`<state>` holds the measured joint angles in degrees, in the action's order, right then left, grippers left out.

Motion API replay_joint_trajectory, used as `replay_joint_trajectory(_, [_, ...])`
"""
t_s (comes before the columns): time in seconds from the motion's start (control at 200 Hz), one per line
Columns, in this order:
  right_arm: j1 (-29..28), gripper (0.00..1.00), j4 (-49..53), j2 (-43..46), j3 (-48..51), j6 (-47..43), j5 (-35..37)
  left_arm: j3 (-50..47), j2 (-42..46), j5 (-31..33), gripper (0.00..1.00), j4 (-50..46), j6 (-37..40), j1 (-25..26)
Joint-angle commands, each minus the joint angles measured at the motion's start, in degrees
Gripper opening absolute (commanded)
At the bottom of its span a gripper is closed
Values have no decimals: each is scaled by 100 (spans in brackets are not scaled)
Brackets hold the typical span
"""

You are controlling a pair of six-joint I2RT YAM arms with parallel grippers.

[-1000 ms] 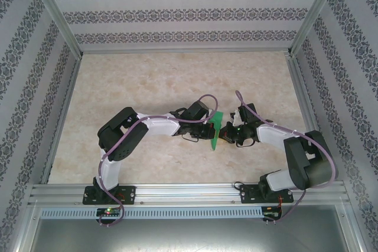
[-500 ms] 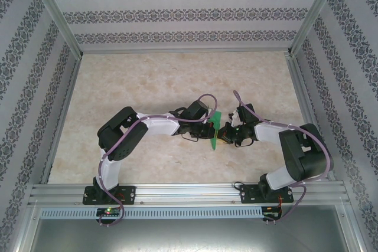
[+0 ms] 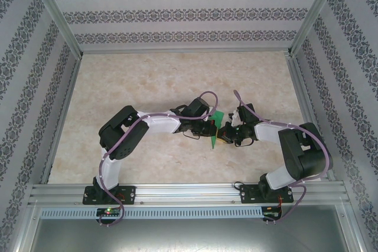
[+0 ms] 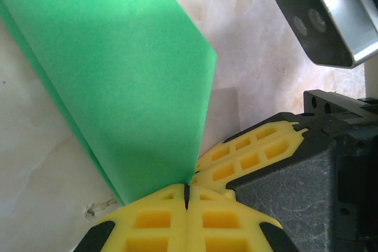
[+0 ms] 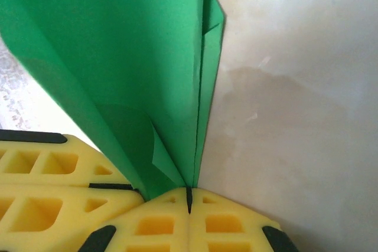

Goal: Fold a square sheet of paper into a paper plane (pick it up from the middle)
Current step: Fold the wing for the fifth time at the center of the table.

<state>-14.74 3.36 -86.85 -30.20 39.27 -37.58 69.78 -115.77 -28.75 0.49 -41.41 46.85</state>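
the folded green paper point(image 3: 216, 127) is held on edge over the middle of the marbled worktop point(image 3: 147, 75), between the two arms; whether it touches the surface i cannot tell. from above it reads as a slim bright green strip, broader at its far end and tapering toward the near one.

the left jaws are clamped on it, yellow pads point(image 4: 147, 222) pressed flat together with the paper point(image 4: 118, 69) rising out of the seam. here it looks smooth and matte – one wide panel with a slanted edge meeting a blunt corner, and a second, darker layer peeking along its left side.

the right jaws are clamped on it too, their pads point(image 5: 230, 222) closed on the paper point(image 5: 118, 51) just beside the left ones point(image 5: 47, 199). in this view several layers stack along a straight crease that runs down into the seam – a small flap curls loose near the pads, and a little folded corner sticks out near the top.
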Motion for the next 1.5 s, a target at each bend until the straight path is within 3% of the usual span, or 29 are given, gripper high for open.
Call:
replay_joint_trajectory(0.0, [-2,3,-51,-102,-4,-15,-38,185,-217,68,6,73,19,-43])
replay_joint_trajectory(0.744, [33,3,-55,244,66,35,-69,394,-609,-8,7,-332,319,-44])
replay_joint_trajectory(1.154, [445,4,488,571,-136,-274,-48,390,-653,-122,11,-348,473,-44])
replay_joint_trajectory(1.494, [809,7,591,287,-712,-506,-247,335,-561,-309,15,-379,839,-44])
